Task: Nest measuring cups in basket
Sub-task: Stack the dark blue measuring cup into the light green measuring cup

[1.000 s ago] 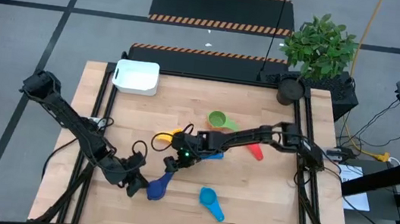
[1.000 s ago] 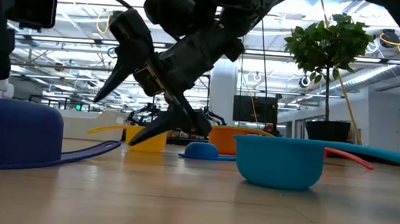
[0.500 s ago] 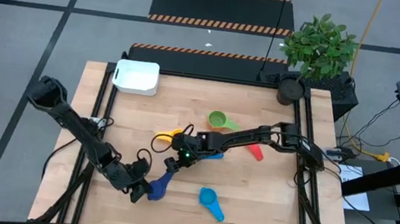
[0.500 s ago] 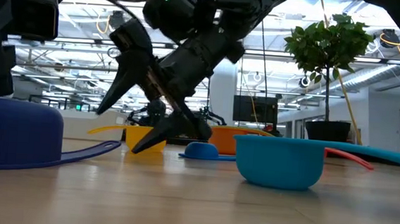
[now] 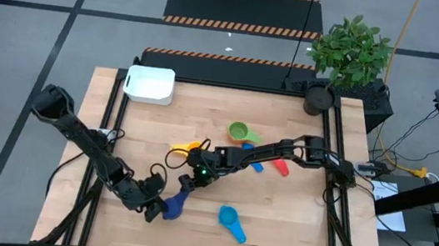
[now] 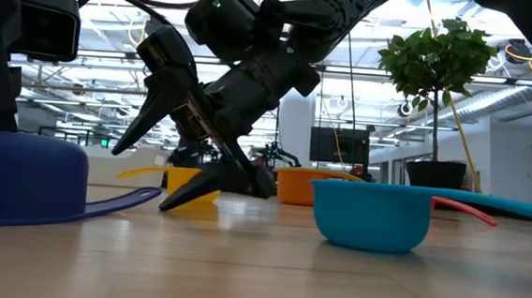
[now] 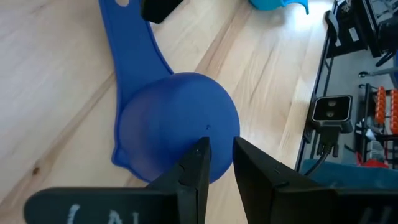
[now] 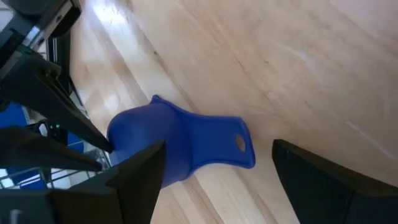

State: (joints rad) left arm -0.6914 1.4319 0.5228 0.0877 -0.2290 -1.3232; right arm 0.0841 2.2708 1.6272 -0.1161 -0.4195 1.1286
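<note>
Both arms (image 5: 83, 141) are showing matte black jointed links, black cables looping alongside; right arm's wrist (image 5: 204, 170) is glowing a small green LED.

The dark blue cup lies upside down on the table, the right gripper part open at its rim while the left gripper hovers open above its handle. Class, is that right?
No. The arms are swapped: the left gripper is part open at the dark blue cup's rim, as the left wrist view shows, and the right gripper hovers open above its handle.
</note>
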